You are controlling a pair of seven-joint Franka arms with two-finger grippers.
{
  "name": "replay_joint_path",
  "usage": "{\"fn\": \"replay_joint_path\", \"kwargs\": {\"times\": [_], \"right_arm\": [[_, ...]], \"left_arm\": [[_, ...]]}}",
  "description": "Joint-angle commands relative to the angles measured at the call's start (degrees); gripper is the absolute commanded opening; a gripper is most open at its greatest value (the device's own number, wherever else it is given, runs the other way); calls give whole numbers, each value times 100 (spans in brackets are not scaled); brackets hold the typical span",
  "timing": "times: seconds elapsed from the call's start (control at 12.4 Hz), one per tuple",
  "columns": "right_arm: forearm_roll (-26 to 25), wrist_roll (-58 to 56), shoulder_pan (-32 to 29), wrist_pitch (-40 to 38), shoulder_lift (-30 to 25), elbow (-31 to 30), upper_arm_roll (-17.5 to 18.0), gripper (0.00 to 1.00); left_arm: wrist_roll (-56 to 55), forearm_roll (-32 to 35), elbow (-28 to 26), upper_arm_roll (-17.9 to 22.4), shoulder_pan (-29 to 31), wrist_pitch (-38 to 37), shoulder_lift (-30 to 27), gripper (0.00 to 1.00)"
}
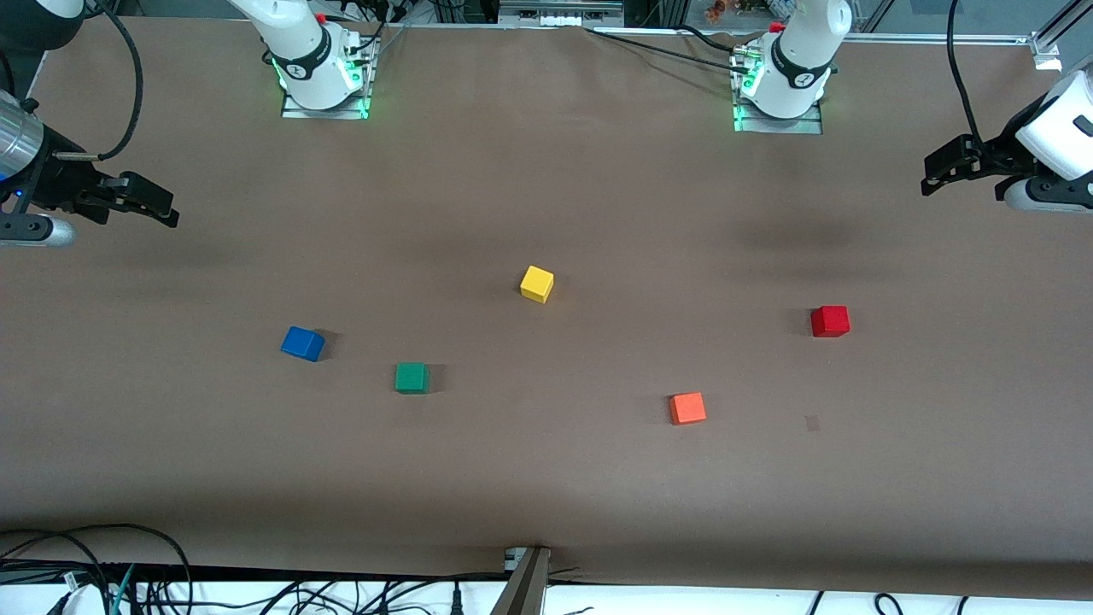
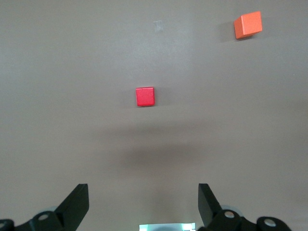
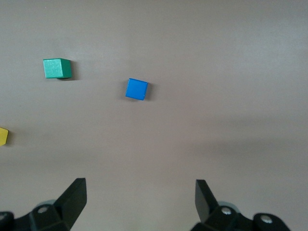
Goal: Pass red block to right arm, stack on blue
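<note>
Cubes — matte, hard-edged — sit on brown paper; red block (image 1: 829, 321) lies apart from left gripper (image 1: 935, 173), right gripper (image 1: 162, 209) from blue (image 1: 302, 343) — both splayed, empty.

the table (image 1: 546, 188) wore a matt brown cover, smooth like paper. the red block (image 2: 145, 96) ahead of the left jaws and the blue (image 3: 136, 89) ahead of the right jaws looked painted, satin-smooth. the right arm (image 1: 15, 141) showed shiny silver metal.

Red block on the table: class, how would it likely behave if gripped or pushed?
The red block looks like a rigid cube, so it should hold its shape when gripped. Resting on a flat face, it would probably slide, not roll. Its smooth painted sides may be slightly slippery.
</note>
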Motion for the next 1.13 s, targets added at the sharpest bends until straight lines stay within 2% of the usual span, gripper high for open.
{"fn": "replay_joint_path", "kwargs": {"times": [0.0,1.05], "right_arm": [[90,-55,-41,-42,-32,23,14,100],[90,-20,-41,-42,-32,23,14,100]], "left_arm": [[-49,138,-154,-44,16,80,-171,100],[-23,130,-49,-61,16,107,-84,100]]}}
